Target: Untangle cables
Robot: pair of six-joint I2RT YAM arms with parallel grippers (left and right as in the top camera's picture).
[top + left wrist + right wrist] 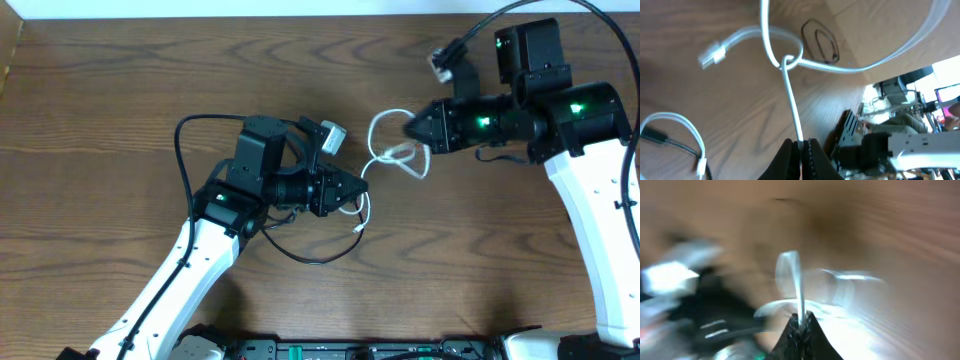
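The white cable (385, 150) loops in the table's middle between my two grippers, with a knot-like crossing (788, 60) and a plug end (711, 52). My left gripper (358, 188) is shut on the white cable (801, 146). My right gripper (410, 127) is shut on another part of the same white cable (800, 317); that view is blurred. The black cable (300, 250) curves in a loose loop under the left arm, with a second white end (362, 222) beside it. It also shows at the left wrist view's lower left (670, 142).
The wooden table (100, 80) carries everything. A thicker black wire (185, 150) attached to the left arm arcs at its left. A thick black wire (470, 40) hangs over the right arm at the far right.
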